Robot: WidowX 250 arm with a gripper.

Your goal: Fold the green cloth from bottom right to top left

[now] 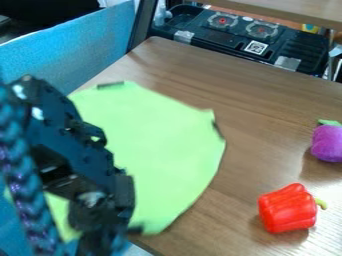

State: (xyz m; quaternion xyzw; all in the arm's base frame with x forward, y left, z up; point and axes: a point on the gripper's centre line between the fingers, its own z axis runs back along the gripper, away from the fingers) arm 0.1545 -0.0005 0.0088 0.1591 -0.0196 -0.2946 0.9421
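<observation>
Hand (117, 226) is at the near edge of green cloth (160, 150); whether clenched or released, I cannot tell. The cloth lies mostly spread on the wooden bench (267, 120), so, I judge, the fold is not yet made.

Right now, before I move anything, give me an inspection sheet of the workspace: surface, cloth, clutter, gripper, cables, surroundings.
Surface: wood-grain tabletop.
Job's things: green cloth mostly spread out, dark patches at its edge, partly hidden by the arm.
Clutter: red toy bell pepper and purple toy vegetable, right of the cloth, not touching it.
Gripper: black, at lower left; opening can't be judged.
Cables: blue-purple braided cable along the arm.
Surroundings: blue panel left, black case behind.
</observation>
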